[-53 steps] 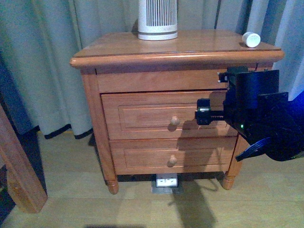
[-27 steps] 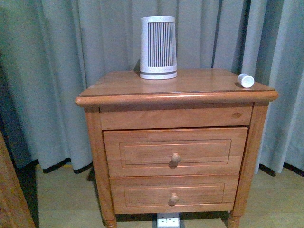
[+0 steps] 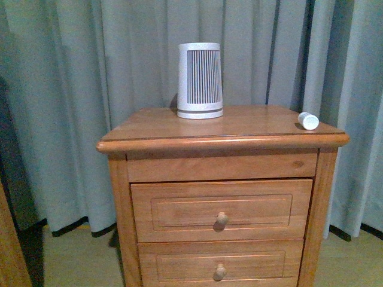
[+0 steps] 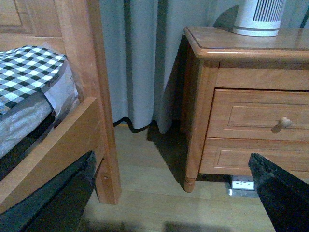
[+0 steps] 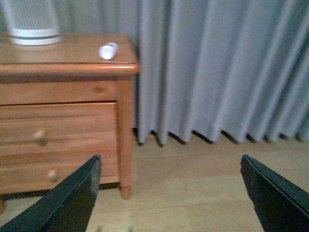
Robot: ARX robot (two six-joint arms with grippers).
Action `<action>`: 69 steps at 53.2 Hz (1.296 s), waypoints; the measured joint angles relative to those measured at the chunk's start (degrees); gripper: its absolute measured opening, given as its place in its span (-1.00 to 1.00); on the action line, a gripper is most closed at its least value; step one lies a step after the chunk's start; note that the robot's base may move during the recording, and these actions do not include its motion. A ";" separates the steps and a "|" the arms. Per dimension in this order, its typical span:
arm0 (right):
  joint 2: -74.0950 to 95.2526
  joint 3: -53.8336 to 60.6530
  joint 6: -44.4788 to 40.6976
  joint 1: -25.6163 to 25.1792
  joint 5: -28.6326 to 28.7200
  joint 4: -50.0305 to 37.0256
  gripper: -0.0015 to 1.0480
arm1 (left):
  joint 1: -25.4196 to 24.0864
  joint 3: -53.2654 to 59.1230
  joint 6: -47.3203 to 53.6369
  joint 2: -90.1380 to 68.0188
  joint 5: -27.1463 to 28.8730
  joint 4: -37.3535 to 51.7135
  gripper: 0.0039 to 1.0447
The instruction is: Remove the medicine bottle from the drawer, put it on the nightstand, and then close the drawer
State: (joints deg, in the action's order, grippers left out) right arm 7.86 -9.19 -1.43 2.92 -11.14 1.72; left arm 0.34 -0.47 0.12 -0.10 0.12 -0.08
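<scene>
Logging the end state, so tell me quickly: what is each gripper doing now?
Left gripper: open, holding nothing.
Right gripper: open, holding nothing.

One nightstand (image 3: 149, 128) (two knobbed drawers (image 3: 221, 210)); one bottle (image 3: 309, 121)

We're in a bedroom: wooden nightstand (image 3: 222, 141) against grey curtains (image 3: 90, 72), and a bed frame (image 4: 91, 96) with checked bedding (image 4: 26, 67) alongside.

Only the fingers of each gripper show (both wrist views): the left gripper (image 4: 178, 193) and right gripper (image 5: 176, 193) have broad, flat, matte black, wedge-shaped fingers.
</scene>
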 joint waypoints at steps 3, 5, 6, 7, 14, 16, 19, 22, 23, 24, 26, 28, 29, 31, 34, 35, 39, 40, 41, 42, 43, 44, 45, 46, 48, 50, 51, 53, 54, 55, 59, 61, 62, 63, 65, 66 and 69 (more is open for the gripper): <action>-0.90 0.68 0.48 -2.19 8.57 -0.11 0.30 | 0.00 0.00 0.00 0.00 0.02 0.00 0.87; -1.20 1.09 0.55 -2.38 10.32 -0.17 0.20 | 0.00 0.00 0.00 0.00 0.00 -0.02 0.87; -1.40 1.38 0.57 -2.38 10.86 -0.22 0.14 | 0.00 0.00 0.00 0.00 0.00 -0.02 0.87; -1.62 1.64 0.57 -2.43 11.04 -0.22 0.07 | 0.00 0.00 0.00 0.00 0.02 -0.02 0.87; -2.64 3.41 0.63 -2.69 10.99 -0.55 -0.36 | 0.00 0.00 0.00 0.00 0.00 0.00 0.87; -2.93 3.80 0.63 -2.69 10.99 -0.66 -0.49 | 0.00 0.00 0.00 0.00 0.02 0.00 0.87; -3.28 4.24 0.66 -2.69 10.99 -0.81 -0.65 | 0.00 0.00 0.00 0.00 0.02 -0.02 0.87; -3.63 4.59 0.68 -2.69 10.99 -0.92 -0.85 | 0.00 0.00 0.00 0.00 0.02 -0.02 0.87; -3.78 4.72 0.70 -2.69 10.99 -0.98 -0.92 | 0.00 0.00 0.00 0.00 0.02 -0.02 0.87; -3.91 4.87 0.66 -2.69 10.99 -1.01 -0.95 | 0.00 0.00 0.00 0.00 0.02 0.00 0.87; -4.11 5.09 0.76 -2.69 11.02 -1.01 -0.93 | 0.00 0.00 0.00 0.00 0.02 -0.02 0.87; -4.24 5.31 0.76 -2.69 10.99 -1.03 -0.94 | 0.00 0.00 0.00 0.00 0.02 -0.02 0.87; -4.33 5.38 0.76 -2.69 10.99 -1.05 -0.94 | 0.00 0.00 0.00 0.00 0.02 0.00 0.87; -4.55 5.64 0.76 -2.69 11.02 -1.14 -0.94 | 0.00 0.00 0.00 0.00 0.02 0.00 0.87; -4.87 6.10 0.76 -2.69 10.99 -1.20 -0.94 | 0.00 0.00 0.00 0.00 0.02 -0.02 0.87; -4.92 6.14 0.79 -2.69 10.99 -1.20 -0.94 | 0.00 0.00 0.00 0.00 0.02 0.00 0.87; -5.14 6.51 0.79 -2.69 10.99 -1.25 -0.94 | 0.00 0.00 0.00 0.00 0.02 -0.02 0.87; -5.53 6.80 0.76 -2.71 10.99 -1.33 -0.94 | 0.00 0.00 0.00 0.00 0.02 0.00 0.87; -6.08 7.26 0.76 -2.73 11.02 -1.46 -0.94 | 0.00 0.00 0.00 0.00 0.00 0.00 0.87; -6.56 7.76 0.76 -2.73 11.02 -1.49 -0.94 | 0.00 0.00 0.00 0.00 0.02 0.00 0.87; -7.02 8.24 0.79 -2.73 11.02 -1.49 -0.94 | 0.00 0.00 0.00 0.00 0.02 0.00 0.87; -7.15 8.37 0.76 -2.73 11.04 -1.46 -0.94 | 0.00 0.00 0.00 0.00 0.04 0.00 0.87; -7.21 8.35 0.81 -2.73 11.15 -1.44 -0.94 | 0.00 0.00 0.00 0.00 0.04 0.00 0.87; -7.21 8.35 0.83 -2.73 11.04 -1.51 -0.94 | 0.00 0.00 0.00 0.00 0.02 0.00 0.87; -7.30 8.35 0.83 -2.75 11.04 -1.51 -0.94 | 0.00 0.00 0.00 0.00 0.00 -0.02 0.87; -7.37 8.35 0.83 -2.75 11.04 -1.51 -0.94 | 0.00 0.00 0.00 0.00 0.02 0.00 0.87; -7.39 8.35 0.83 -2.75 11.08 -1.51 -0.94 | 0.00 0.00 0.00 0.00 0.00 0.00 0.87; -7.43 8.35 0.83 -2.78 11.08 -1.51 -0.94 | 0.00 0.00 0.00 0.00 0.00 0.00 0.87; -7.43 8.35 0.83 -2.78 11.06 -1.51 -0.94 | 0.00 0.00 0.00 0.00 0.02 0.00 0.87; -7.43 8.35 0.83 -2.78 11.06 -1.51 -0.94 | 0.00 0.00 0.00 0.00 0.02 0.00 0.87; -7.43 8.35 0.83 -2.78 11.06 -1.51 -0.94 | 0.00 0.00 0.00 0.00 0.02 -0.02 0.87; -7.45 8.35 0.81 -2.78 11.08 -1.51 -0.94 | 0.00 0.00 0.00 0.00 0.00 -0.02 0.87; -7.43 8.35 0.79 -2.78 11.06 -1.51 -0.88 | 0.00 0.00 0.00 0.00 0.02 0.00 0.87; -7.43 8.35 0.81 -2.78 11.08 -1.51 -0.86 | 0.00 0.00 0.00 0.00 0.02 0.00 0.87; -7.45 8.35 0.81 -2.78 11.08 -1.51 -0.73 | 0.00 0.00 0.00 0.00 0.00 0.00 0.87; -7.45 8.35 0.81 -2.78 11.08 -1.51 -0.66 | 0.00 0.00 0.00 0.00 0.00 0.00 0.87; -7.45 8.35 0.81 -2.78 11.08 -1.51 -0.43 | 0.00 0.00 0.00 0.00 0.02 -0.02 0.87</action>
State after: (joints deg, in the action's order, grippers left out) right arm 0.40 -0.84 -0.62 0.14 -0.05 0.21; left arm 0.34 -0.47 0.12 -0.10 0.14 -0.10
